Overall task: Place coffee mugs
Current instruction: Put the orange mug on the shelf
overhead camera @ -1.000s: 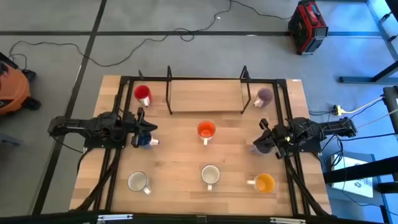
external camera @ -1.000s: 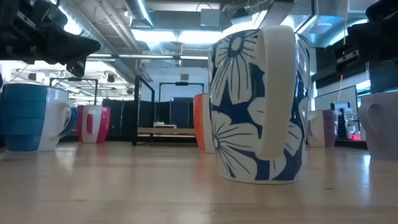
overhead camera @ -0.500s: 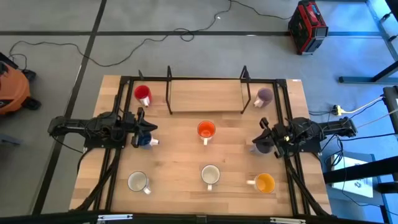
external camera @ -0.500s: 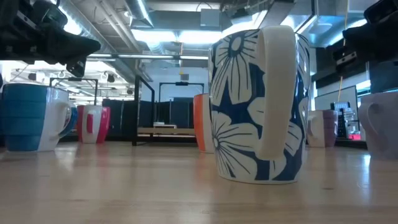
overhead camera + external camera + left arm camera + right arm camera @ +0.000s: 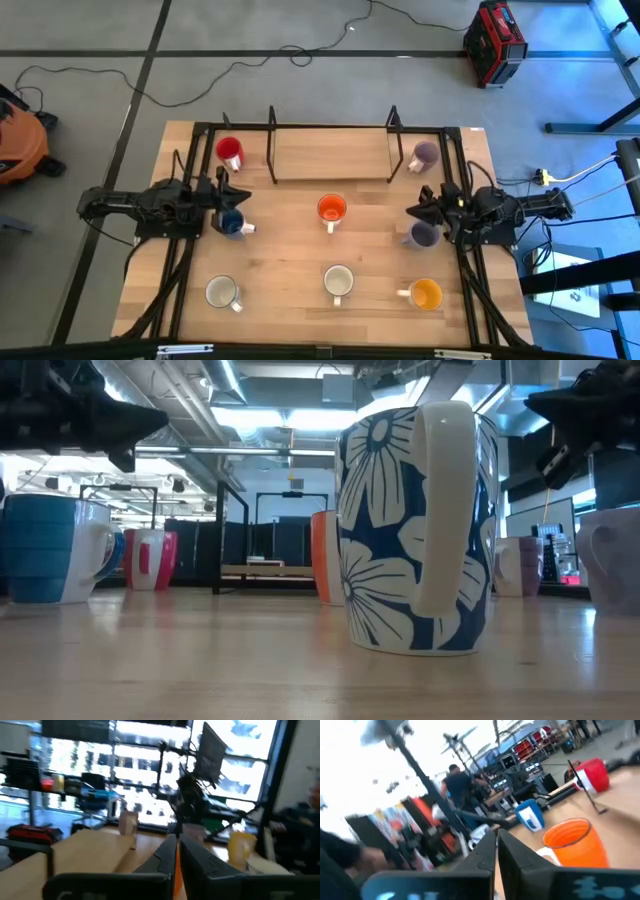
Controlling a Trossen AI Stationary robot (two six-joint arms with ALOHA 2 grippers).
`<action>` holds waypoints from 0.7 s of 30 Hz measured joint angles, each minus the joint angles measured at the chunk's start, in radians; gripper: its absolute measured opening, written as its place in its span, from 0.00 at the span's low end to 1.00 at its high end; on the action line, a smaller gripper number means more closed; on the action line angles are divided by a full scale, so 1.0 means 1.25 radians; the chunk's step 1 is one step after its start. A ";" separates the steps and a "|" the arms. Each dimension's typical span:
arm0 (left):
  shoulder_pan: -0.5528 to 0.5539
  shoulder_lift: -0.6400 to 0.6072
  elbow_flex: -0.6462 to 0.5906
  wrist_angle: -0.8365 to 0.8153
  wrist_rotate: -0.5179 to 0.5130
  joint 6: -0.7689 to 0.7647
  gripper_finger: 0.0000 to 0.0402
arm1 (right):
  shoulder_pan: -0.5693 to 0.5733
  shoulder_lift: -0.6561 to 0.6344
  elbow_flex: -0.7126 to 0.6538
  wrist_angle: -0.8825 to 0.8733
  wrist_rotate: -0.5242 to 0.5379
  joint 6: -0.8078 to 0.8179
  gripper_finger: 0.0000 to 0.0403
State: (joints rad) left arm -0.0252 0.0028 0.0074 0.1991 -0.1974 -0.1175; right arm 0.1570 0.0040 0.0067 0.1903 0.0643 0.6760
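Eight mugs stand upright on their bases on the wooden table. In the high view they are red (image 5: 230, 152), dull purple (image 5: 426, 153), orange (image 5: 332, 209), blue (image 5: 232, 224), a second purple (image 5: 422, 234), white (image 5: 221, 292), white (image 5: 338, 281) and yellow-orange (image 5: 427, 294). My left gripper (image 5: 222, 188) hovers shut just above and beyond the blue mug (image 5: 45, 550). My right gripper (image 5: 418, 208) hovers shut above the second purple mug. Neither touches a mug. The low view shows a flower-patterned mug (image 5: 415, 530) close up.
A black rack frame (image 5: 330, 150) stands along the far part of the table, with posts beside the red and far purple mugs. Bare wood (image 5: 280, 250) lies between the mugs in the middle. Cables and a red case (image 5: 494, 42) lie on the floor beyond.
Both grippers have risen and tipped upward, drawing off toward the far edge: the left off the blue mug, the right off the near purple mug. Both mugs stay standing where they were.
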 joint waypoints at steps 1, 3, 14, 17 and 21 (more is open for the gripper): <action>0.001 0.000 0.000 0.015 -0.020 -0.005 0.04 | 0.000 0.000 0.000 0.005 0.033 0.048 0.02; 0.000 0.000 0.000 0.037 -0.045 -0.008 0.04 | 0.000 0.000 0.000 0.017 0.101 0.156 0.02; 0.000 0.014 0.002 0.159 -0.137 -0.135 0.04 | 0.000 0.032 0.031 0.029 0.228 0.220 0.02; 0.001 0.015 0.002 0.153 -0.152 -0.133 0.04 | 0.000 0.110 0.095 0.029 0.228 0.184 0.02; 0.001 0.015 0.002 0.148 -0.164 -0.130 0.04 | 0.000 0.259 0.196 -0.013 0.212 0.144 0.00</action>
State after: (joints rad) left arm -0.0242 0.0216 0.0097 0.3836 -0.4029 -0.2802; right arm 0.1569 0.3284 0.2512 0.1745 0.3287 0.8561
